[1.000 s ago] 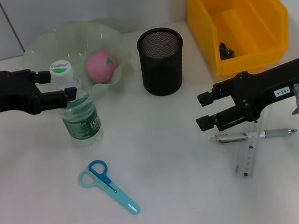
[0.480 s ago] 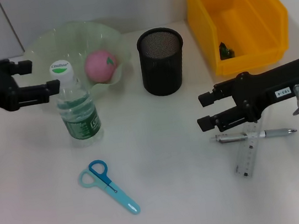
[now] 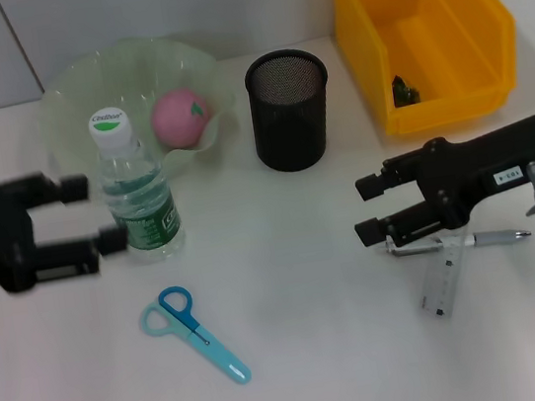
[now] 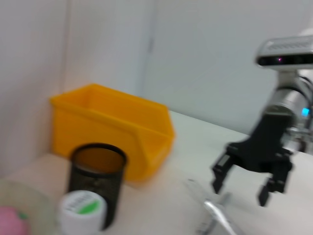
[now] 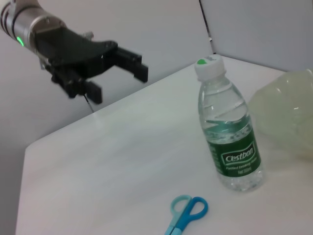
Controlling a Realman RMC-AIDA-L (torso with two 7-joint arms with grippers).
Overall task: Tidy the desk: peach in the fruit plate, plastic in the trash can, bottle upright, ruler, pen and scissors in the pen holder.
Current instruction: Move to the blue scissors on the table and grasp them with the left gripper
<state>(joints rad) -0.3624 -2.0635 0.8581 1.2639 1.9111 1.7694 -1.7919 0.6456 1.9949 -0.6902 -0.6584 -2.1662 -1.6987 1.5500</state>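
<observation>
The clear bottle [image 3: 138, 194] with a green label stands upright, its white cap [image 4: 82, 210] close in the left wrist view. My left gripper [image 3: 93, 213] is open just left of it, not touching. A pink peach [image 3: 182, 118] lies in the pale green fruit plate [image 3: 72, 83]. Blue scissors [image 3: 191, 333] lie flat on the desk in front of the bottle. My right gripper [image 3: 364, 209] is open, low over the left end of the silver pen [image 3: 463, 241], which lies across the clear ruler [image 3: 441, 286]. The black mesh pen holder [image 3: 289, 108] stands at centre back.
A yellow bin [image 3: 423, 29] at the back right holds a small dark green item [image 3: 405, 91]. The right wrist view shows the bottle [image 5: 230, 142], the scissors [image 5: 186, 215] and the left gripper [image 5: 119, 84] beyond them. A wall runs behind the desk.
My left gripper pulled back left from the bottle's neck, then rose toward the desk's front. The bottle stays upright. The right gripper stayed nearly still over the pen.
</observation>
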